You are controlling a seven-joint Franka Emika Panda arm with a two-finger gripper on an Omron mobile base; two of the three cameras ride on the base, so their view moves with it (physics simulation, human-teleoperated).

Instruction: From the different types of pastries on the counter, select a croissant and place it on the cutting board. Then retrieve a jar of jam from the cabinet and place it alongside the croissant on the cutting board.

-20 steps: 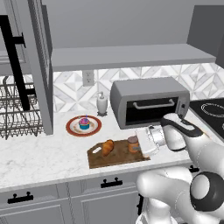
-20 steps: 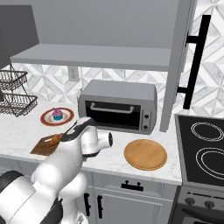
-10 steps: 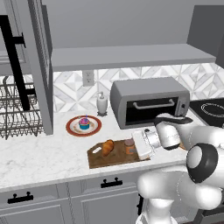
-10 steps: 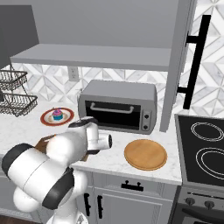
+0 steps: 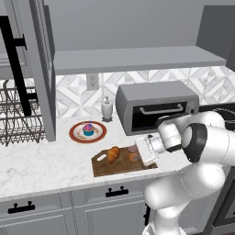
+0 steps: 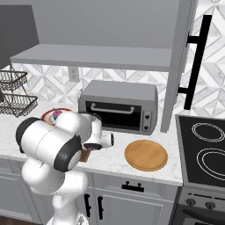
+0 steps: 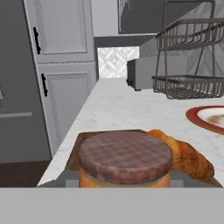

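The white arm comes up from the floor, bends at a big round elbow and reaches sideways and low over the table (image 5: 36, 167). The hand lies almost flat, pointing along the table toward the dish rack (image 5: 16, 117). The gripper (image 5: 137, 153) is down at the right end of the cutting board (image 5: 103, 167), and its jaws are pinching the jar of jam (image 5: 134, 153). The jar stands upright on the board, or just over it; I cannot tell if its bottom touches the wood. In the hand view the dark checked lid of the jar (image 7: 124, 155) is right up close, with the orange glass under it.

The croissant (image 5: 113, 153) lies on the same board, just beside the jar, on its left in the left base view. In the hand view the croissant (image 7: 186, 157) sits right behind the jar, and they look very close or touching.

The cupcake (image 5: 88, 129) sits on a round red plate (image 5: 75, 134) farther back, apart from the board. A toaster oven (image 5: 156, 108) stands behind the arm. A round tan plate (image 6: 146, 154) lies on the table near the stove (image 6: 204, 149)
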